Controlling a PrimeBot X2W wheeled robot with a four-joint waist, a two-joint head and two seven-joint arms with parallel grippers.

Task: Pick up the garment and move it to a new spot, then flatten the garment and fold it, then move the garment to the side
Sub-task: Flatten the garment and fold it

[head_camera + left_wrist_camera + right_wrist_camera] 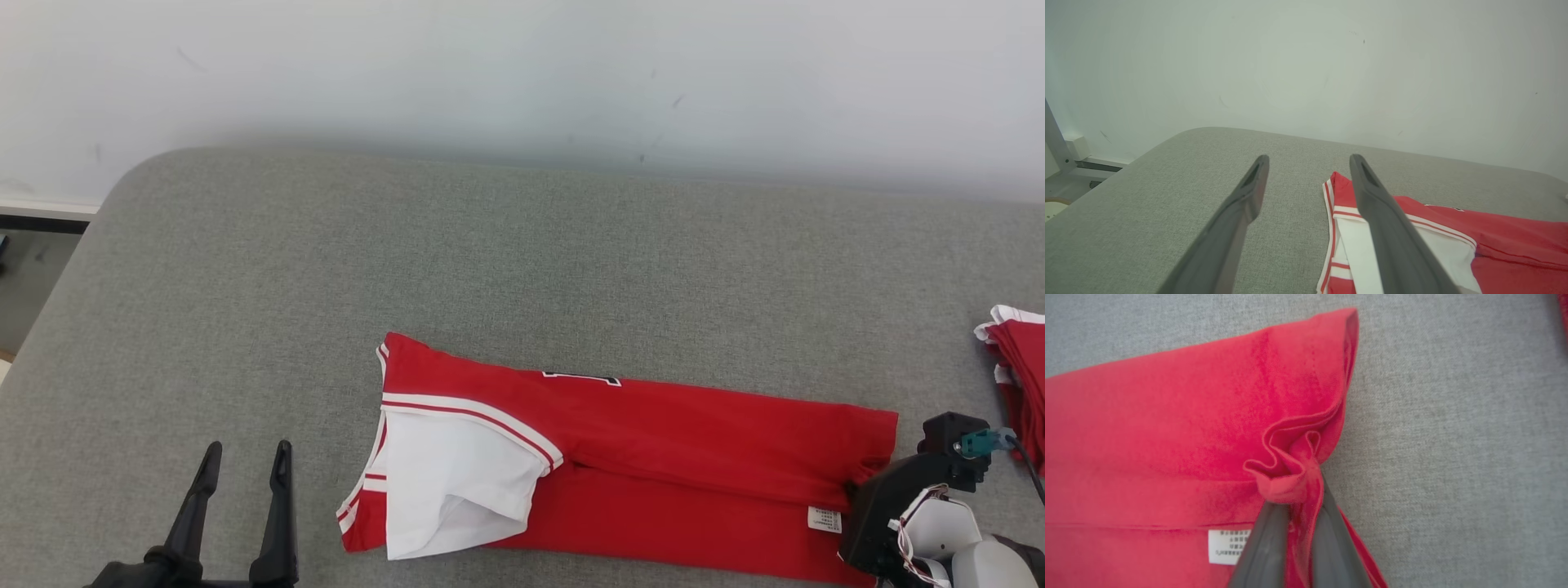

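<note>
A red garment (653, 441) with white sleeves and striped trim lies folded into a long band on the grey padded surface (490, 269). Its sleeve end points left and its hem right. My right gripper (867, 488) is at the hem end, shut on a bunched pinch of the red cloth. In the right wrist view the dark fingers (1327, 547) squeeze a puckered fold of the garment (1167, 416) near its white label (1227, 547). My left gripper (249, 447) stands open at the lower left, off the cloth. In the left wrist view the left gripper (1309, 159) has the garment (1515, 237) just to its right.
A stack of red and white clothes (1020, 367) sits at the surface's right edge, close to my right wrist. A pale wall (522, 65) runs behind the surface. The surface's rounded left edge drops to a floor (33, 278).
</note>
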